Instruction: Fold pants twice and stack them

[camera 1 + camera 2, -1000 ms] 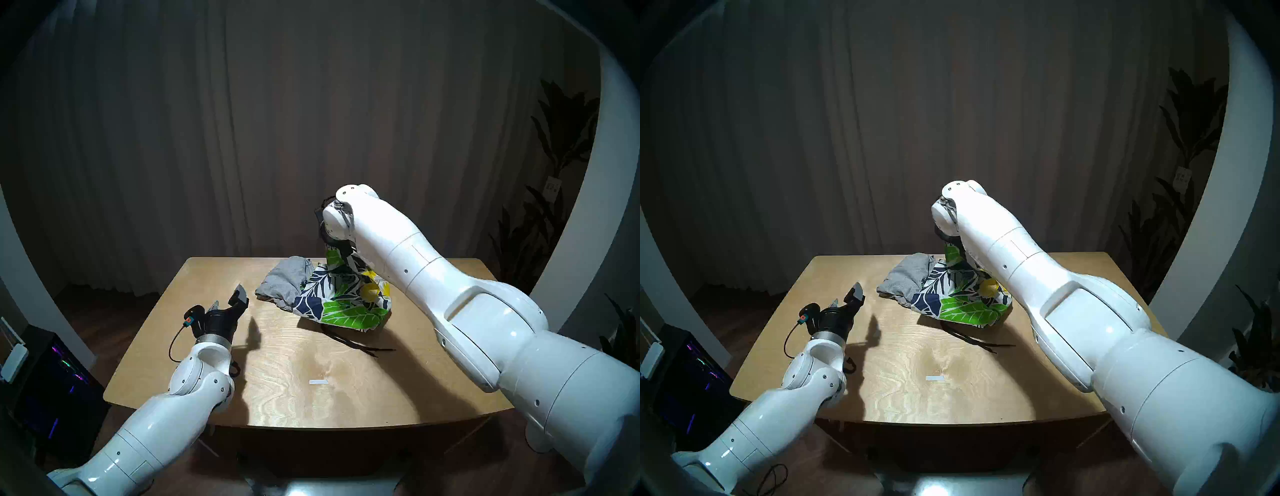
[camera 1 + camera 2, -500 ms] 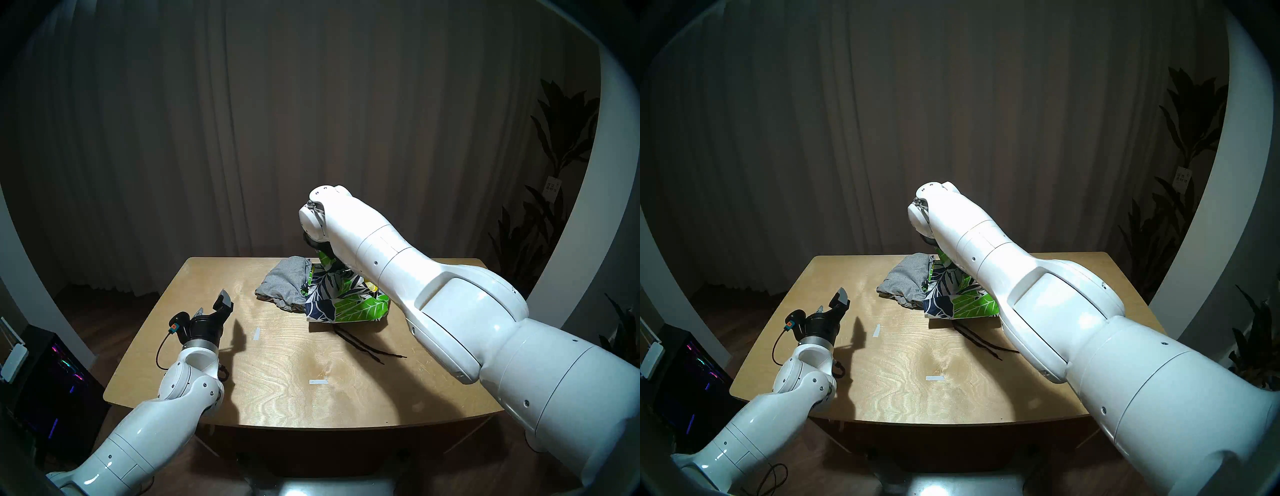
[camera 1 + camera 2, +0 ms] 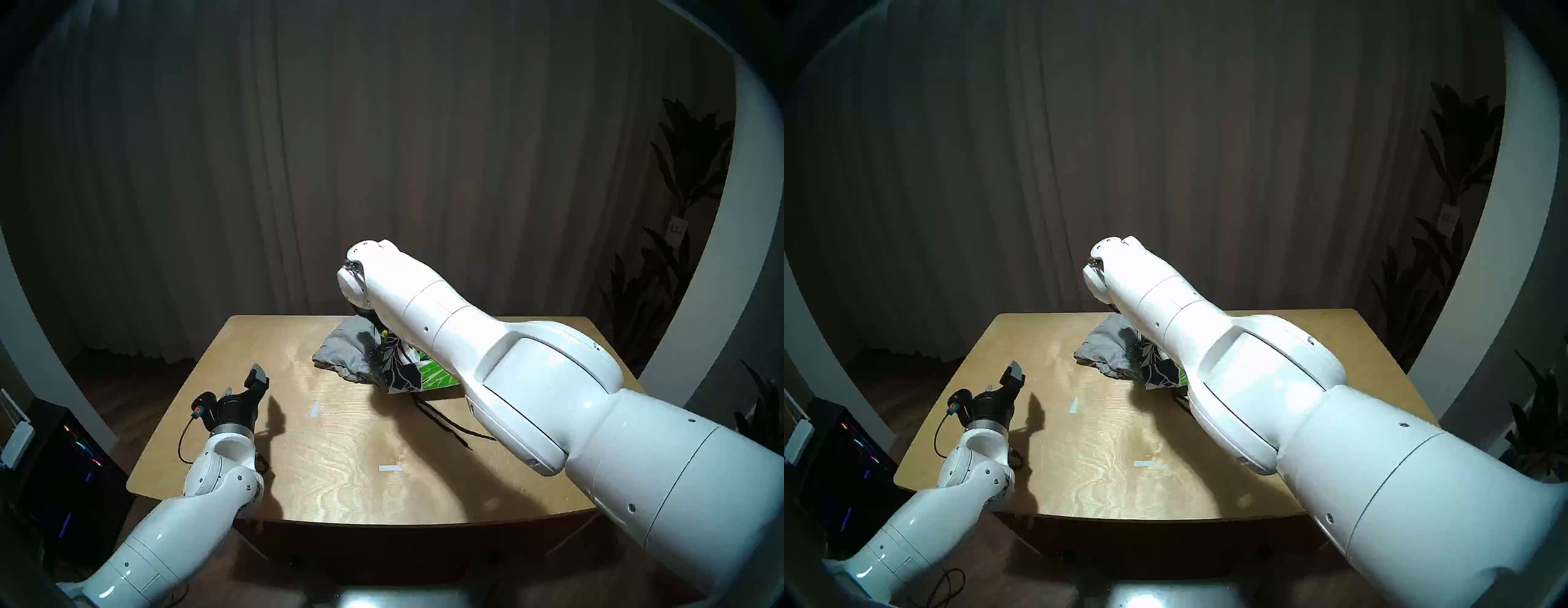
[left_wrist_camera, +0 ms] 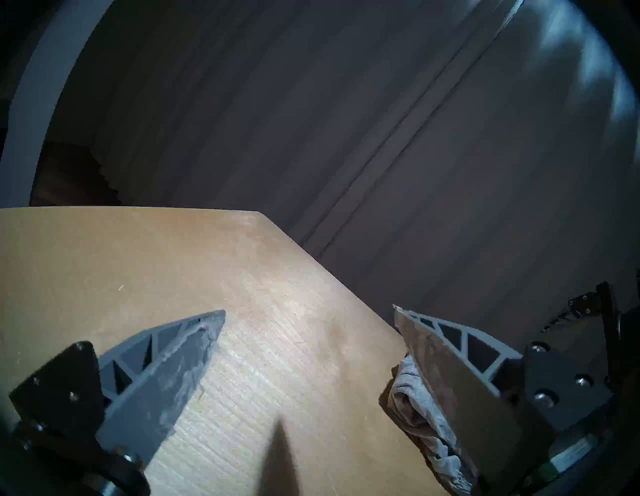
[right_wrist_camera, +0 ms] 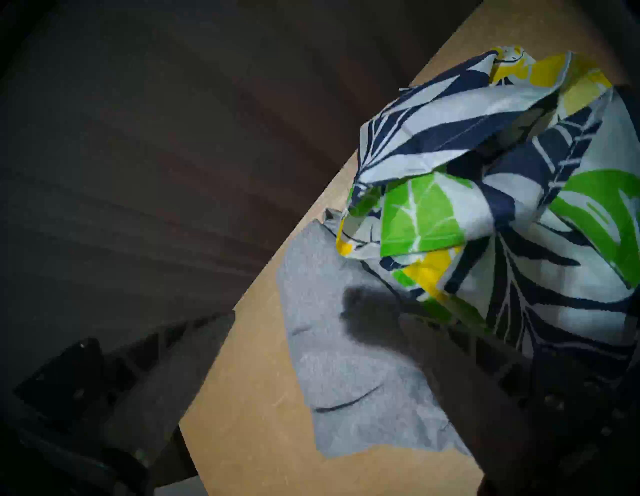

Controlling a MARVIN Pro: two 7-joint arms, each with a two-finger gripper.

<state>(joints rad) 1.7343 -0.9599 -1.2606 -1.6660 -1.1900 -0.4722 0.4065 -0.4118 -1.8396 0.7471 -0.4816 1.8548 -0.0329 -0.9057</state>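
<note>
Both pairs of shorts lie bunched together at the far side of the wooden table (image 3: 339, 458), about midway across. The grey shorts (image 3: 344, 350) sit on the left of the heap, their far edge close to the table's back edge; the floral shorts (image 3: 403, 369) lie against their right side and partly over them, a crumpled fold of leaf print standing up in the right wrist view (image 5: 485, 173). The black drawstring (image 3: 441, 418) trails from the floral pair toward the near side, across bare wood.

The right gripper (image 5: 311, 332) hangs above the heap at the table's back edge, its fingers apart with nothing between them, one over the edge, the other dark and blurred above the seam where grey meets print; whether that finger touches cloth is hard to tell. The right arm (image 3: 530, 373) crosses above the right half of the table and hides most of the floral pair from the head.

The left gripper (image 4: 308, 315) hovers over the left part of the table, well apart from the clothes, jaws spread wide and empty. Between it and the heap the wood is open, with two short strips of pale tape, one (image 3: 314, 409) near the middle and one (image 3: 390, 468) nearer the front edge
</note>
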